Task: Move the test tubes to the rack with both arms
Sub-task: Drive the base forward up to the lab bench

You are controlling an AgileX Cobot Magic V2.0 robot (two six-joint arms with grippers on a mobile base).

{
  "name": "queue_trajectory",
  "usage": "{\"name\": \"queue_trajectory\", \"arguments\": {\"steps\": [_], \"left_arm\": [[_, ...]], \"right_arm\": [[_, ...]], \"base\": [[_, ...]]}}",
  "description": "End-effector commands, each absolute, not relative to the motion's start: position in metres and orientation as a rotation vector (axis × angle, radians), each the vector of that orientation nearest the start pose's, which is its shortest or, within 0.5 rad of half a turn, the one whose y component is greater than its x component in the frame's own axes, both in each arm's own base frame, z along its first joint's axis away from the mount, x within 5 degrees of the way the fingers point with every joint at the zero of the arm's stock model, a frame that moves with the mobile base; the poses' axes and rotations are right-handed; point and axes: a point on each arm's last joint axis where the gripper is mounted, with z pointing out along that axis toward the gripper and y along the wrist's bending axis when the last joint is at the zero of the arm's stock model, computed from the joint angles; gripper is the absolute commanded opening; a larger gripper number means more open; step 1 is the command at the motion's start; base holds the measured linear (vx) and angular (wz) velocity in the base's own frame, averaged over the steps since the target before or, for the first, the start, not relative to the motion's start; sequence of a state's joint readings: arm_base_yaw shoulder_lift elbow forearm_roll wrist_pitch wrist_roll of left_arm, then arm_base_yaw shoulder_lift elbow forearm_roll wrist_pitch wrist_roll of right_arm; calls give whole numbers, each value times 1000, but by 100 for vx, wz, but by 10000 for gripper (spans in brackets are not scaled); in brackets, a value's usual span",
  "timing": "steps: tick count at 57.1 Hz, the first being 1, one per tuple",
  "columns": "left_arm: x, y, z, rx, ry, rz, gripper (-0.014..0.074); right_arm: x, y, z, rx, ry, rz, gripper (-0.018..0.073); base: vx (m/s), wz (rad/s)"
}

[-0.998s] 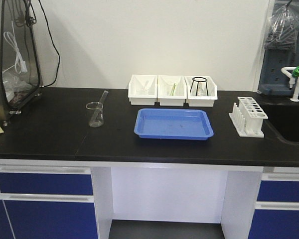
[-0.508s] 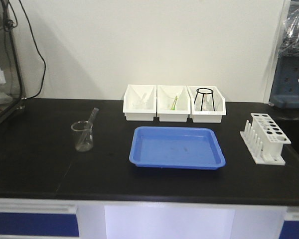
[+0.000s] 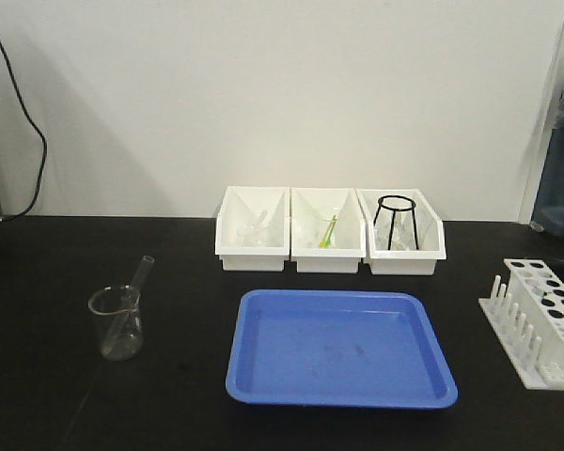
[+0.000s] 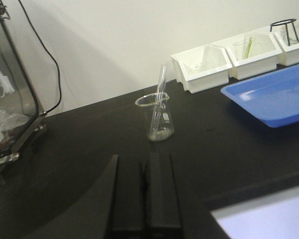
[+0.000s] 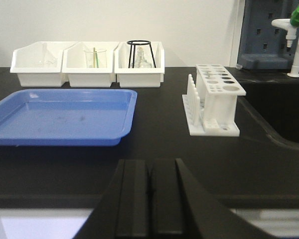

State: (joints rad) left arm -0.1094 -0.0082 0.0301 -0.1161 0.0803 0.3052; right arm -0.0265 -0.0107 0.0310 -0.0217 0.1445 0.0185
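One clear test tube (image 3: 132,301) leans inside a glass beaker (image 3: 117,326) on the left of the black bench; the left wrist view shows the same test tube (image 4: 160,94) in the beaker (image 4: 160,119), some way ahead of my left gripper (image 4: 145,158). Its jaws are pressed together with nothing between them. The white rack (image 3: 542,319) stands at the right edge of the front view. In the right wrist view the rack (image 5: 214,99) is ahead and to the right of my right gripper (image 5: 149,163), which is shut and empty. Neither gripper appears in the front view.
A blue tray (image 3: 341,348) lies at the bench's middle. Three white bins (image 3: 329,242) line the back wall; one holds a green-yellow stick (image 3: 328,231), another a black tripod ring (image 3: 396,222). A sink basin (image 5: 281,109) with a tap (image 5: 295,35) lies right of the rack.
The front view has drawn closer to the bench: beaker, tray, bins and rack all look larger and lower in the picture. The objects themselves have not shifted.
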Motion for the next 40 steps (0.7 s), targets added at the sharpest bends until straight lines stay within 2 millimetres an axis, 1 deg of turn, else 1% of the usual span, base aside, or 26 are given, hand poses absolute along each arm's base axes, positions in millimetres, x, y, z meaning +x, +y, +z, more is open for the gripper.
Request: {"name": "queue_trajectory", "arguments": {"steps": [1, 24, 40], "left_arm": [[56, -6, 196, 216, 1497, 56, -15], [56, -6, 196, 216, 1497, 56, -15], [56, -6, 196, 216, 1497, 56, -15]], "right_arm": [[57, -2, 194, 19, 1569, -37, -8], [57, -2, 194, 19, 1569, -37, -8], [57, -2, 194, 19, 1569, -37, -8]], "base": [[41, -3], [37, 0], [23, -4]]}}
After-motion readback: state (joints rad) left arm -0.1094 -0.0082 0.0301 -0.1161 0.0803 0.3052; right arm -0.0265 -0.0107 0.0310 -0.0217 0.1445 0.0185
